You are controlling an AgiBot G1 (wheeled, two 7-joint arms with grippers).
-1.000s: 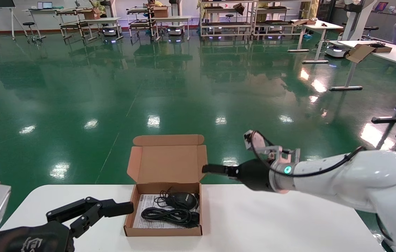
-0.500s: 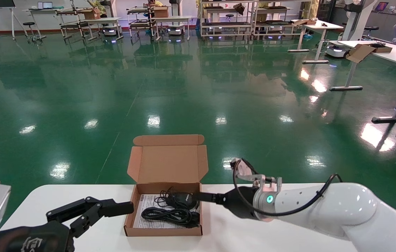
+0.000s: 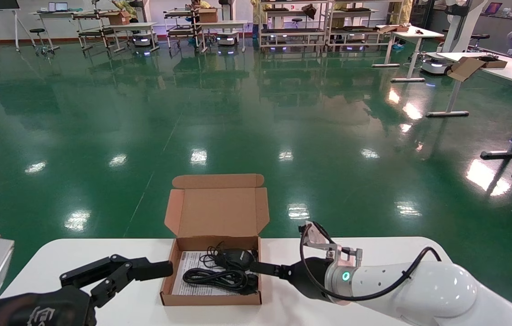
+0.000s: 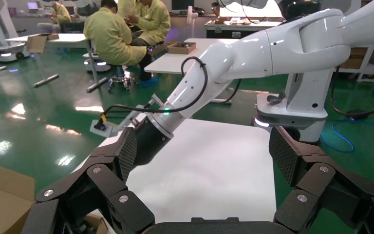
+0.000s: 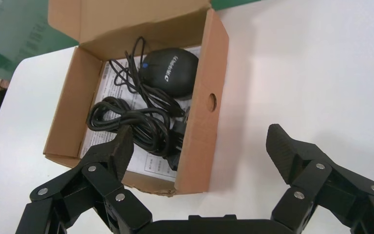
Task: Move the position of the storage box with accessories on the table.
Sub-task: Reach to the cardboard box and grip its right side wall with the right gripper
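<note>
The storage box (image 3: 213, 276) sits low in the middle of the head view, on the white table (image 3: 351, 253). Its lid (image 3: 216, 212) stands up at the far side. Inside lie the black mouse (image 3: 236, 258), the coiled cables (image 3: 217, 278) and the paper sheet (image 3: 188, 267).

The right gripper (image 3: 260, 268) is just right of the box, at its right wall. In the right wrist view its fingers (image 5: 114, 151) are spread wide with nothing held. One finger is over the cables inside the box and the other is over bare table outside, so the right wall (image 5: 202, 122) lies between them. The box's short side runs along that wall. A squeeze there looks like the next move.

The left gripper (image 3: 147, 269) waits at lower left of the head view, high above the table and well clear of the box. It is wide and holds nothing too. The right gripper is the nearer one.

The far table edge is just behind the lid. There is lots of open table to the right of the box and less to the left.
</note>
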